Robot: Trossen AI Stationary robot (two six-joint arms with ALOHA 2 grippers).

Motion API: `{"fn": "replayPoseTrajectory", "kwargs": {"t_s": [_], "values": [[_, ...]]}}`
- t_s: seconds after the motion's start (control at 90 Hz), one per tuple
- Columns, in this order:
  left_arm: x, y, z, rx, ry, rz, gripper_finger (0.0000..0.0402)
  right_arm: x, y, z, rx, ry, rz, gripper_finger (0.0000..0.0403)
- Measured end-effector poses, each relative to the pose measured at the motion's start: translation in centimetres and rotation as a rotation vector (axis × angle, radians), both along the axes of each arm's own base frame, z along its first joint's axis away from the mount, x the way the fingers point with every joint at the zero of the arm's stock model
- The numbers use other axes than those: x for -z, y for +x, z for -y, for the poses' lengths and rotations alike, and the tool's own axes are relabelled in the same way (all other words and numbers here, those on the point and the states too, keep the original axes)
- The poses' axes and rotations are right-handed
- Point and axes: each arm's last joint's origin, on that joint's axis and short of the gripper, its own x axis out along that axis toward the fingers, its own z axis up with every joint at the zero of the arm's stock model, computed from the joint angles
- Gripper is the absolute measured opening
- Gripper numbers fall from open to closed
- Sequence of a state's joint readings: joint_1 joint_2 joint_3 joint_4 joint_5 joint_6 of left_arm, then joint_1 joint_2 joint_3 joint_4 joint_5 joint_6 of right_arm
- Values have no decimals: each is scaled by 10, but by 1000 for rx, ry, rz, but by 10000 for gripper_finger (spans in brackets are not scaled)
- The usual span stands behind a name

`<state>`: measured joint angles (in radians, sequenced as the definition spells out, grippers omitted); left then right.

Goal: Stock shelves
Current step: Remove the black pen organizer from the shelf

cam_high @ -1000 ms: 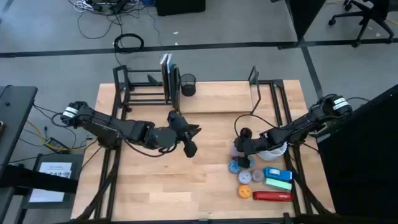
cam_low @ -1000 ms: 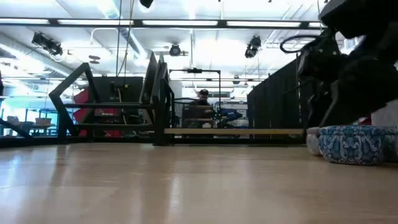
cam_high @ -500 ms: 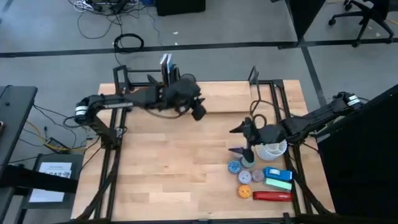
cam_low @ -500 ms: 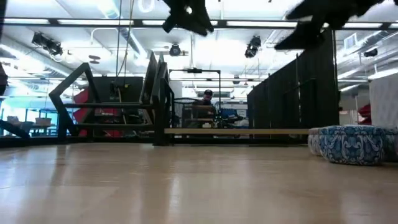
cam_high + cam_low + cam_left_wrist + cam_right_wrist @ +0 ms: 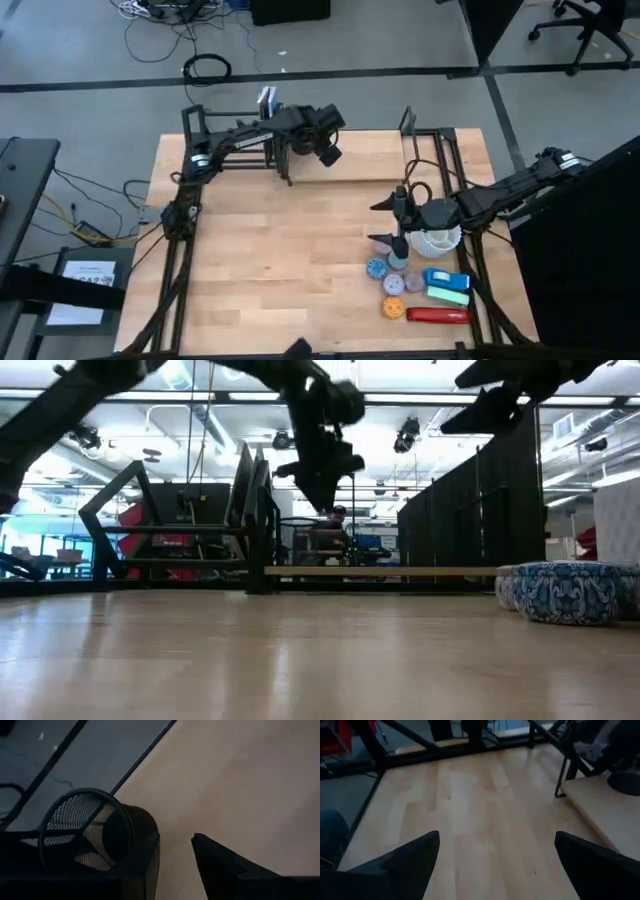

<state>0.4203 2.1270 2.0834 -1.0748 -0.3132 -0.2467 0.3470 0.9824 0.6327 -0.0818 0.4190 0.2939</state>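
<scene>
The shelves stand at the table's far edge: a black tube rack (image 5: 225, 140) with upright books (image 5: 267, 100), joined to a pale board (image 5: 365, 158). A black mesh cup (image 5: 80, 827) stands on the board next to the rack. My left gripper (image 5: 328, 152) hangs open in the air over the board, just beside the cup (image 5: 300, 143); the low view shows the left gripper (image 5: 322, 485) well above the board. My right gripper (image 5: 380, 223) is open and raised, beside a white lacy bowl (image 5: 437, 241) at the table's right.
Near the right edge lie small round tins (image 5: 378, 267), a blue box (image 5: 445, 279), a green one (image 5: 452, 296) and a red one (image 5: 438, 316). A blue patterned round tin shows in the low view. The bare wooden tabletop (image 5: 260, 260) spreads across the middle and left.
My left gripper has swung from the table's middle toward the far edge and come down lower, ending over the board beside the mesh cup. My right gripper has lifted up from the tins and now hangs higher above them.
</scene>
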Motion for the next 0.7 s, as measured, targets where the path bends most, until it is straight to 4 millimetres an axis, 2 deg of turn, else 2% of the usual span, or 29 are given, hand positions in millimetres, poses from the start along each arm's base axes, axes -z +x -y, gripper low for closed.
{"fn": "replayPoseTrajectory", "kwargs": {"t_s": [0.178,0.311,0.389,0.589,0.7], "values": [[0,-5,-12,-64,16,5,105,8,6,-2,-3,-12,-40,364],[-1,-5,-10,-74,24,5,115,13,9,-3,-3,-21,-64,363],[-1,-5,-10,-78,33,0,126,15,11,-4,-3,-22,-69,363],[6,-13,-27,-133,29,-21,168,14,12,-4,-3,-17,-54,363],[11,-16,-32,-132,2,-13,177,13,12,-4,-3,-13,-47,363]]}}
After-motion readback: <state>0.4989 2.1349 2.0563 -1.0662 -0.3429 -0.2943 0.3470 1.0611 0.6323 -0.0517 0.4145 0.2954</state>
